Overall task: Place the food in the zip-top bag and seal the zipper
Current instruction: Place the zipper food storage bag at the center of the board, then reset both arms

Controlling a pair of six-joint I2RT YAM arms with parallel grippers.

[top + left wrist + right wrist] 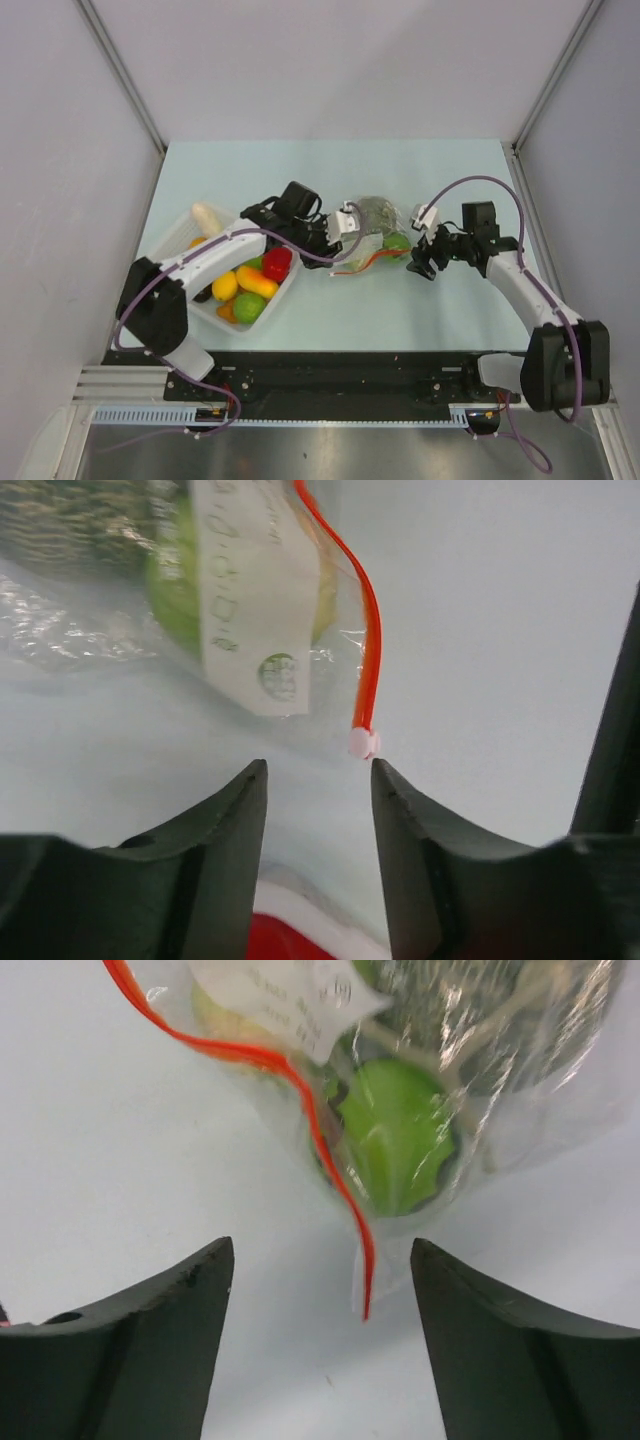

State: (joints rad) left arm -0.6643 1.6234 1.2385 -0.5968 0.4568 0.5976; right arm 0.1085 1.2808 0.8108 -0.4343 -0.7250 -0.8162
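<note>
Zip-top bag (375, 225) lies flat on the surface (330, 165) with the food inside it. The bright green fruit (395, 1140) presses against the plastic just behind the zipper (320, 1130), and the mottled grey-green ball (375, 210) sits deeper in. The clear tray (180, 235) stands near the bag on the left arm's side.

The left hand (318, 770) hovers at the bag's tray-side corner, its jaws partly apart and gripping nothing. The zipper's white end piece (362, 743) sits just ahead of its fingertips. The right hand (322, 1250) faces the bag's opposite corner, jaws wide and empty, with the zipper's free tip just ahead of the gap between them.

Loading looks done, so sealing is the step in hand. The orange strip runs wavy, and the views cannot show whether it is pressed shut along its whole length. To do it well, one hand should pinch an end of the strip and hold it taut. The other should close squarely across the strip and slide along it, keeping clear of the bulging fruit.
</note>
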